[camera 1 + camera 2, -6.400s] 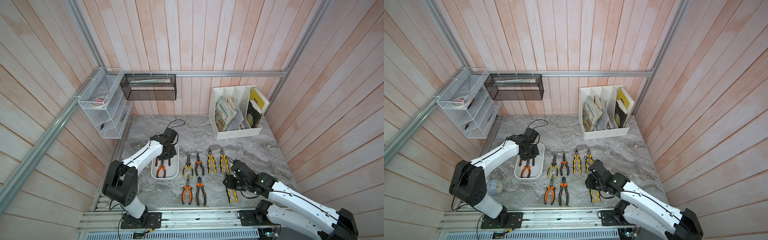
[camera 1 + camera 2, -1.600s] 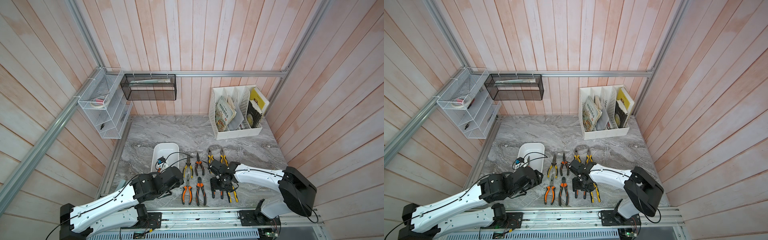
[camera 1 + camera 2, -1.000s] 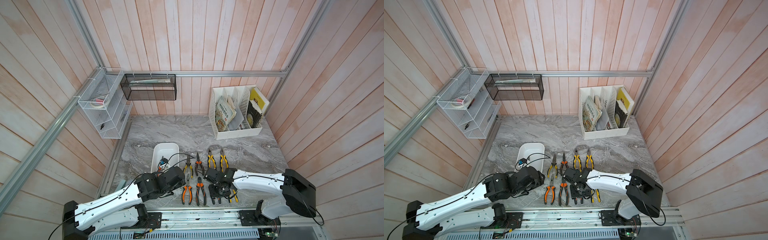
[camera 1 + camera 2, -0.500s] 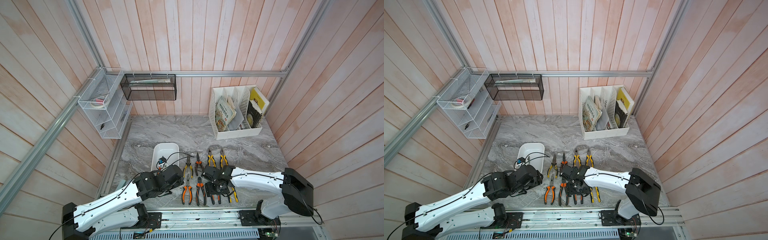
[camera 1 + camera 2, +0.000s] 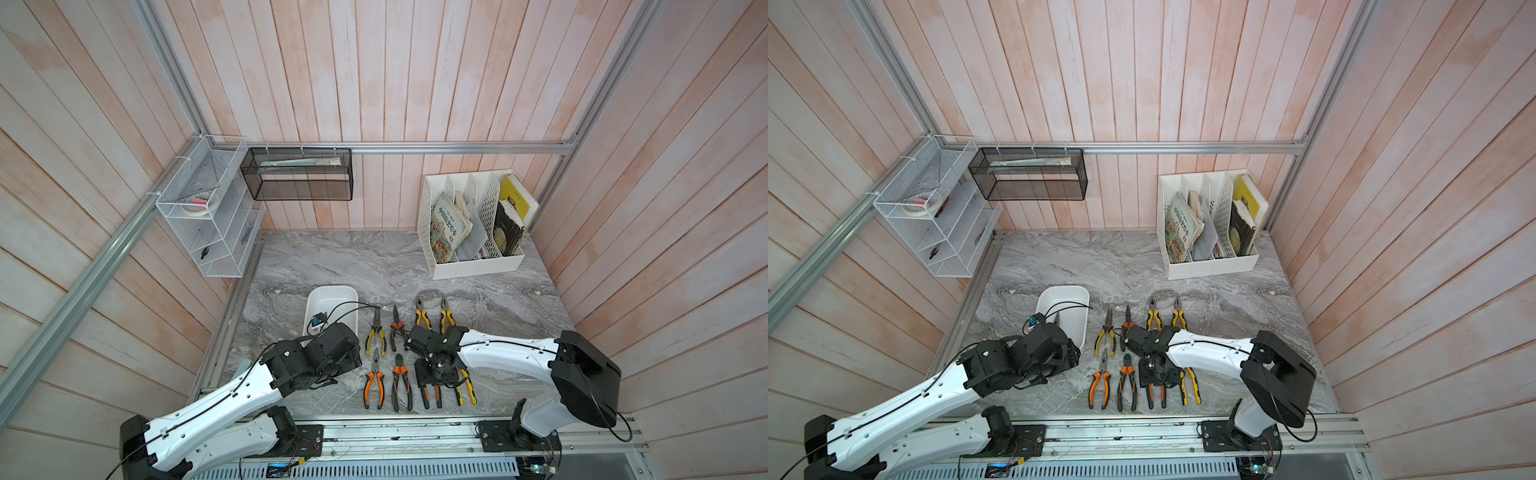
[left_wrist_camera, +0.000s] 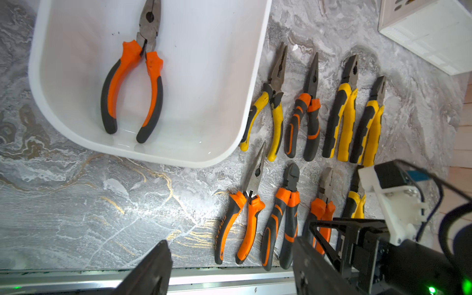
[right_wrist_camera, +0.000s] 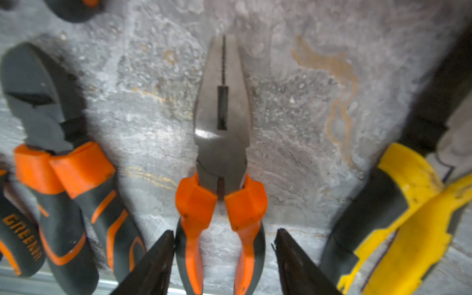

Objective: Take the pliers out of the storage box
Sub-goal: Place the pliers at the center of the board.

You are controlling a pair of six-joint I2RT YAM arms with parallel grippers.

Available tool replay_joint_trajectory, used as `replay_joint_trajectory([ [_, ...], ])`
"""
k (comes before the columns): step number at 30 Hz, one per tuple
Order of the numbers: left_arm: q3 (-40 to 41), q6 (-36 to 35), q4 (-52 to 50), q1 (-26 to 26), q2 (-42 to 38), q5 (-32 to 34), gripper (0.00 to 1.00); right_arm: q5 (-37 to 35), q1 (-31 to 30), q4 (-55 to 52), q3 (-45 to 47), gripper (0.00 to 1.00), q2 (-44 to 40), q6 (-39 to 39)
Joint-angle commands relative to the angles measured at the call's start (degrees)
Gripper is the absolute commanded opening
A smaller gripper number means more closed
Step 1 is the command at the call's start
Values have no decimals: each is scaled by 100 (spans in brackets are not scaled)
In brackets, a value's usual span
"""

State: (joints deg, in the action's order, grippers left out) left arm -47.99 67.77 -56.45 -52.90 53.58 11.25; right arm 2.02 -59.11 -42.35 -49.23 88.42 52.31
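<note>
One orange-handled pliers (image 6: pixel 132 89) lay flat in the storage box (image 6: pixel 176 159), which sat toward the tabletop's (image 6: pixel 76 204) left edge. Eight others (image 6: pixel 309 107) lay in two rows beside it, already out. Its long axis ran along the box — steel nose toward the far edge, spread handles toward the near edge. The left tool (image 6: pixel 231 246), open and empty, hovered just short of the box's near end, so that arm was plainly nearer. The right tool (image 7: pixel 224 232) stood open astride a near-row pliers' (image 7: pixel 222 153) handles — not clamping them.
</note>
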Motion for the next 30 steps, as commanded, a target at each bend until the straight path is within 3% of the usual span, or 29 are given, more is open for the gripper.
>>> replay_joint_trajectory([
  [1,31,-145,-87,69,8,-96,78,-34,23,-26,145,55,47,77],
  [7,35,-212,-160,181,53,-107,78,-45,83,-12,309,49,-179,154],
  [13,205,-374,-247,712,168,-489,79,-65,118,-26,330,49,-263,200],
  [20,-40,-1275,-298,1888,335,-760,80,-436,119,-311,-10,71,-728,255],
  [24,-408,-2007,-306,2402,876,-759,80,-733,119,-467,-351,72,-1254,195],
  [30,-827,-2576,-226,2484,1995,-458,80,-922,119,-95,-321,72,-2349,162],
])
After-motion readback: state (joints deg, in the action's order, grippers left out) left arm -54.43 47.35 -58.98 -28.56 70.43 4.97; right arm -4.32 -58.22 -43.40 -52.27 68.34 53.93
